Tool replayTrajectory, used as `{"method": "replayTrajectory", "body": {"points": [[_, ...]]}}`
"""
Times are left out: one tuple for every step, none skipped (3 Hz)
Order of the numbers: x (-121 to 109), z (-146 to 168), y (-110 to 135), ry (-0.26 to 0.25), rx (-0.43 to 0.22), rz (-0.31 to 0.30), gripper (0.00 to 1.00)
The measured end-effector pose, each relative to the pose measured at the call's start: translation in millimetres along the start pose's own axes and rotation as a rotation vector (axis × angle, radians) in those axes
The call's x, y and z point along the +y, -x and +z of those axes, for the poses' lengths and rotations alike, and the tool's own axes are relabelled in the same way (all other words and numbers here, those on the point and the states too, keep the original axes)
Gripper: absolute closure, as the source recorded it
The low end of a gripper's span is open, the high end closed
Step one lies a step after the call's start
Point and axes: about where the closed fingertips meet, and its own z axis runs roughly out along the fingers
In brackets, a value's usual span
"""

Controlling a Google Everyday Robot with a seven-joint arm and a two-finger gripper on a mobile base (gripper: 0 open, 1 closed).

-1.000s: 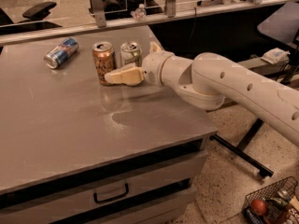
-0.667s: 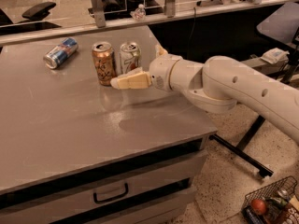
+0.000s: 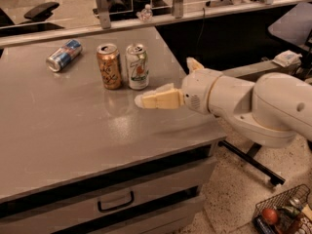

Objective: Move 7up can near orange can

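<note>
The 7up can [image 3: 137,66] is standing upright toward the far side of the table [image 3: 68,135]. It is sitting just beside the orange can [image 3: 109,66], which is standing upright on its left in the view. I cannot tell whether the two are touching.

My gripper [image 3: 165,82] is hanging over the table's right part, nearer the camera than the 7up can and a little to its right. It is clear of the can and is holding nothing. Its fingers [image 3: 158,100] are standing well apart: one is pointing left, its tip lying near the 7up can's base, and the other is poking up farther back, beside the wrist.

Farther left, a blue can [image 3: 64,55] is lying on its side, apart from the orange can. A drawer [image 3: 114,201] is showing under the table's front edge. A wire basket [image 3: 280,211] is sitting on the floor at the lower right.
</note>
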Motion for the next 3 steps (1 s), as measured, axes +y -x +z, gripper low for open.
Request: {"method": "replayTrajectory", "body": {"points": [[17, -44, 11, -0.013, 0.059, -0.007, 0.00], [3, -63, 7, -0.051, 0.086, 0.046, 0.00], [7, -60, 9, -0.044, 0.083, 0.044, 0.00]]}}
